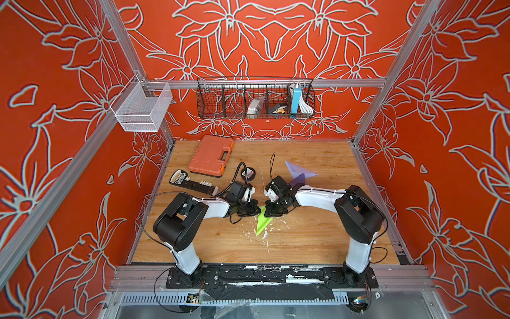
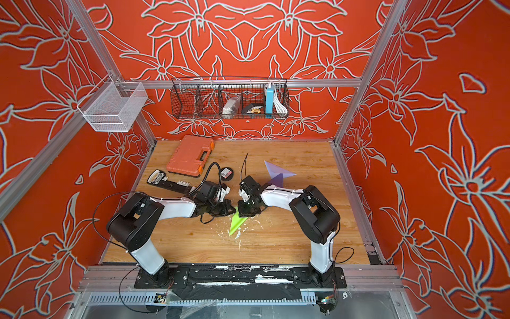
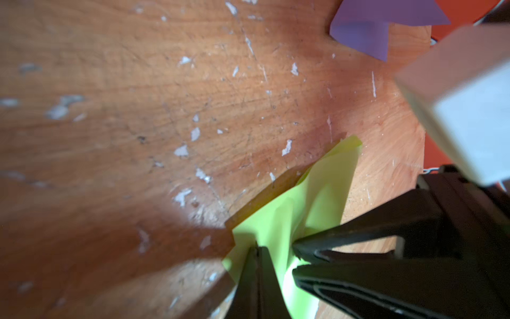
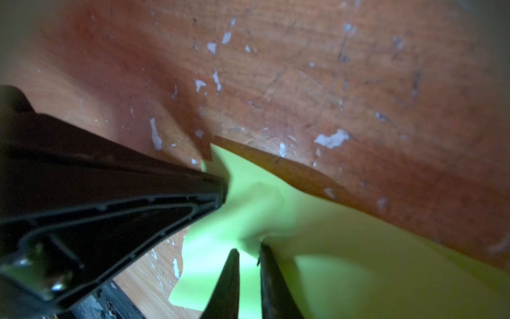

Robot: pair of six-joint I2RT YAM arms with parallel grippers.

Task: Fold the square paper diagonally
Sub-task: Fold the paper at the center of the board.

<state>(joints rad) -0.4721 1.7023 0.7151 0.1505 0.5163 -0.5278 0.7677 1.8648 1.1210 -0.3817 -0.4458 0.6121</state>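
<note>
Twin grippers at the green paper's (image 1: 262, 224) raised end — left gripper (image 1: 259, 210) at nine o'clock clamped tight, right gripper (image 1: 268, 210) at three o'clock not yet pinching, jaws barely apart.

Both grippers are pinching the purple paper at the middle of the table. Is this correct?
Not quite: the paper is green, not purple. The wrist views show only the left gripper pinching the green paper, the right gripper still part open at it; the purple paper lies apart, farther back.
</note>
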